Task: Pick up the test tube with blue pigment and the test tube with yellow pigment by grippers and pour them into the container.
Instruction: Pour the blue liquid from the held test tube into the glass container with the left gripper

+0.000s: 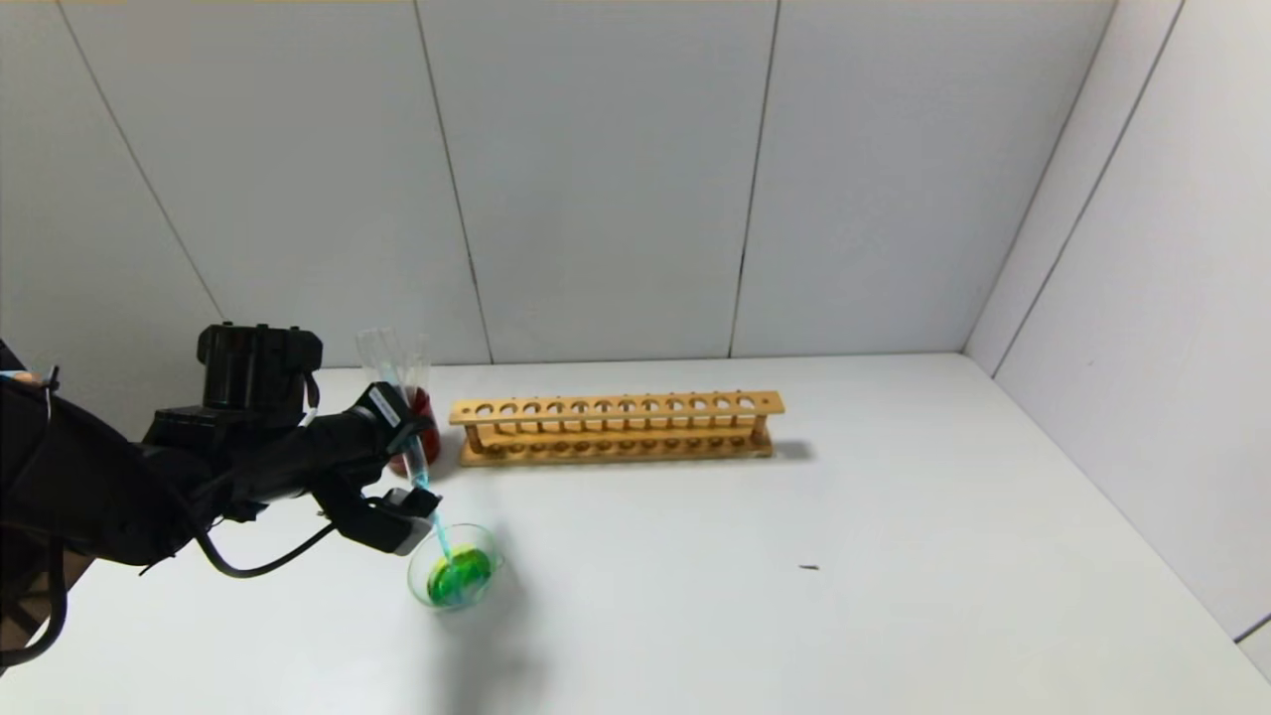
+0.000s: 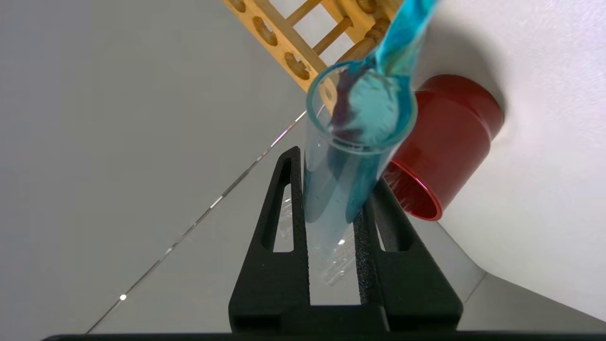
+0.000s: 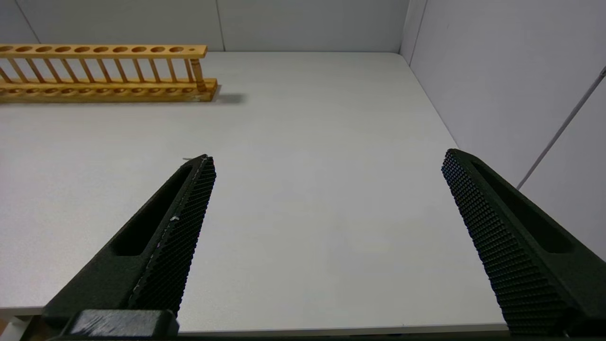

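My left gripper [image 1: 413, 465] is shut on the test tube with blue pigment [image 1: 437, 531], holding it tilted mouth-down over the container [image 1: 494, 556]. Teal-blue liquid runs from the tube into the clear dish, which holds green liquid. In the left wrist view the tube [image 2: 360, 118] sits between the black fingers of that gripper [image 2: 334, 180], with the blue stream leaving its mouth. No tube with yellow liquid shows. My right gripper [image 3: 326, 161] is open and empty above bare table, out of the head view.
A dark red cup [image 1: 427, 417] holding colourless clear tubes stands just behind the left gripper, also in the left wrist view [image 2: 450, 137]. A wooden tube rack [image 1: 616, 427] stands empty at the table's back. Walls close in behind and on the right.
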Tool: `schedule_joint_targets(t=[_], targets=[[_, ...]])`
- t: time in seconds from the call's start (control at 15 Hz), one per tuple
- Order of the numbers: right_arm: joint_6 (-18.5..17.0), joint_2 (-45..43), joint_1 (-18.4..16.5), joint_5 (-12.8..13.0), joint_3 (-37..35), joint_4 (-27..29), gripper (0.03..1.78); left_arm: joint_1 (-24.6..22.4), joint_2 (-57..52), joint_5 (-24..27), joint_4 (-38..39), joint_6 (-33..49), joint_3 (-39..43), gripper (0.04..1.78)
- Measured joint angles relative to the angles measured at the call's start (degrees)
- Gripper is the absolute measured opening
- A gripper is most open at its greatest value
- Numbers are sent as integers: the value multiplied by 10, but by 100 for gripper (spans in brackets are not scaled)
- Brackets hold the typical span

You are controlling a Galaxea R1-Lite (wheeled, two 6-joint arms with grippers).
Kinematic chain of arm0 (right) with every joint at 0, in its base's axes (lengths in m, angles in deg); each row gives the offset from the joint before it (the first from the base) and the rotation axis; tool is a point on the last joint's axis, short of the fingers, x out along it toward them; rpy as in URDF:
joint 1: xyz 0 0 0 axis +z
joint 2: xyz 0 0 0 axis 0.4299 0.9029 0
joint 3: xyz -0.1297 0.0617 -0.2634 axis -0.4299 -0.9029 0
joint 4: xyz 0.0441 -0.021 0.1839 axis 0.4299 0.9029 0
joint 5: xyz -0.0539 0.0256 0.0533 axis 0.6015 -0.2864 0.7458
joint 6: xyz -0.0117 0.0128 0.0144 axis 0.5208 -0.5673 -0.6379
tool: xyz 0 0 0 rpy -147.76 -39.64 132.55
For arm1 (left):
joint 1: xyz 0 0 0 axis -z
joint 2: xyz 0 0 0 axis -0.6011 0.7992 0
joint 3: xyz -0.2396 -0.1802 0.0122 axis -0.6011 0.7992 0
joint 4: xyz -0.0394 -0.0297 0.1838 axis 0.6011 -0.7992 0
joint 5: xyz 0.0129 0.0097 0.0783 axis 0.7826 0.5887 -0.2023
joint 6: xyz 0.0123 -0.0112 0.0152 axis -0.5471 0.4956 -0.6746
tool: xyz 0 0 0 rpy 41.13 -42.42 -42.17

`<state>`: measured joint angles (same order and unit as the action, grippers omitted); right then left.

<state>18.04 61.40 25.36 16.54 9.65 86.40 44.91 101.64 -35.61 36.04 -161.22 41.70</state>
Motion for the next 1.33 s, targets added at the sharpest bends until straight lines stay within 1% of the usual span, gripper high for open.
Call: schedule_joint_targets(t=[0.2, 0.53, 0.8, 1.33], targets=[[0, 0, 0, 0, 0, 0, 175, -4, 10, 0, 1, -32, -12, 32], [0, 0, 0, 0, 0, 0, 175, -7, 12, 0, 1, -46, -15, 32], [0, 0, 0, 0, 0, 0, 175, -17, 7, 1, 0, -86, -18, 32], [0, 0, 0, 0, 0, 0, 175, -21, 4, 1, 0, -88, -17, 32]])
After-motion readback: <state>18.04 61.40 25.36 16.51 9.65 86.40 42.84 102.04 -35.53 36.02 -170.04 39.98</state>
